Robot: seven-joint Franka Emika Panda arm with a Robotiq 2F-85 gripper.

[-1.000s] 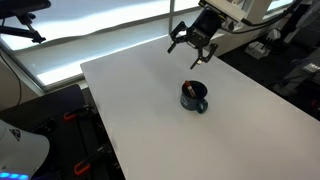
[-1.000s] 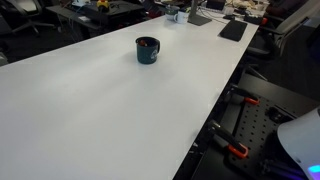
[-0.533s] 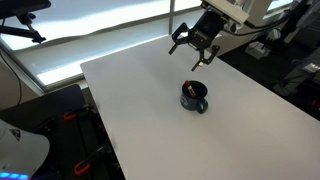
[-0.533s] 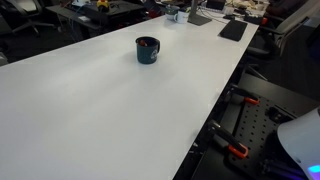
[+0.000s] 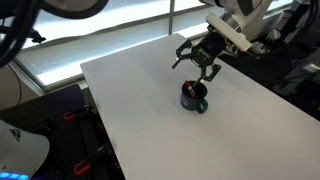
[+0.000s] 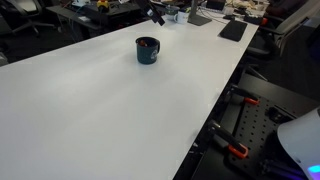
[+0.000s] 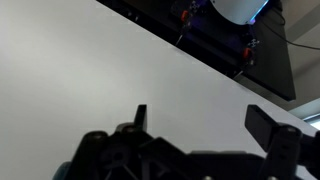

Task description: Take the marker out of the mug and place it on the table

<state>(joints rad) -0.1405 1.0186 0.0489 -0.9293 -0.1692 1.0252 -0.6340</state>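
1. My pincer (image 5: 196, 68) hangs in the air with its jaws spread wide and nothing between them. In the wrist view my two fingers (image 7: 140, 118) stand well apart at the bottom of the picture, with only white tabletop between them.
2. Just below me stands the mug (image 5: 195, 99), dark and glossy. I am above it and a little to the far side, and I do not touch it.
3. The marker (image 6: 147, 43) is inside the mug. Its reddish end shows at the mouth, leaning toward the left rim in one exterior view.
4. The mug rests upright on the table (image 5: 140, 115), toward the right side in an exterior view and well clear of the edges. In both exterior views nothing else lies on the white top near it.
5. On the table near its far right corner lies a flat dark slab (image 6: 232, 30).
6. Beside the right edge, low down, are red-handled clamps (image 6: 235, 150) on dark framing.
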